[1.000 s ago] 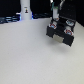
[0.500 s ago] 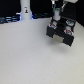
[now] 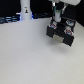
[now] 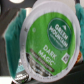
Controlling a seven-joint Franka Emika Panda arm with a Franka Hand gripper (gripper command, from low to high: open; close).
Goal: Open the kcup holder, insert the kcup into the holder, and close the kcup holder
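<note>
The kcup (image 4: pixel 50 41) fills the wrist view: a white pod whose green lid reads "Dark Magic". It sits between my fingers (image 4: pixel 12 33), held at its sides. In the exterior view my gripper (image 3: pixel 58 22) hangs right over the kcup holder (image 3: pixel 63 35), a black box at the back right of the white table. Small red and white spots show on the holder's top. The picture is too blurred to tell whether a drawer stands open. The pod itself can be made out in the exterior view.
A tall white bottle-like object (image 3: pixel 25 9) with dark marks stands at the back on the exterior view's left. The white table (image 3: pixel 30 55) spreads out in front of the holder. A dark strip runs along its far edge.
</note>
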